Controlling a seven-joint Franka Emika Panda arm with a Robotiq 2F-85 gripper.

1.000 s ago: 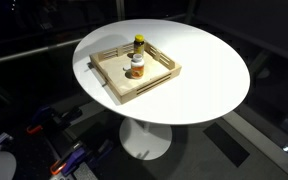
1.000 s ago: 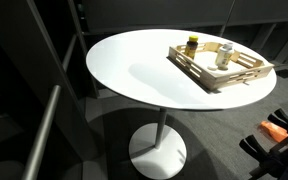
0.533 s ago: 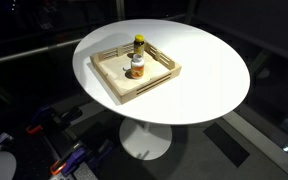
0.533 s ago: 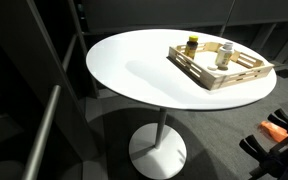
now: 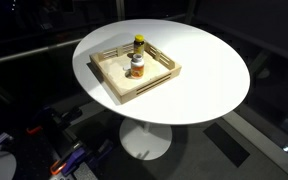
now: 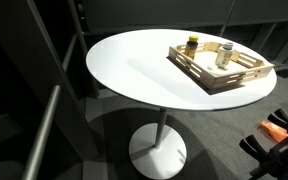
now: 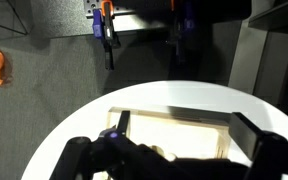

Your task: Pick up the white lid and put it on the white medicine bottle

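The white medicine bottle (image 5: 136,67) with its orange label band stands in the wooden tray (image 5: 112,84) on the round white table; it also shows in an exterior view (image 6: 225,56). Its top looks white. I see what looks like a white lid lying apart in the tray, beside the bottle. The darker yellow-capped bottle (image 5: 139,44) stands just behind. The arm shows in neither exterior view. In the wrist view my gripper (image 7: 189,132) hangs over the tray (image 7: 174,125), jaws wide apart and empty. A pale round spot (image 7: 164,155) shows at the gripper's dark body.
The white table (image 5: 209,70) stands on a pedestal base (image 5: 144,140) over a dark floor. Orange and blue clamps (image 5: 69,160) are fixed to the edge of the bench next to the table, also in an exterior view (image 6: 276,128). A metal rail (image 6: 44,130) runs beside the table.
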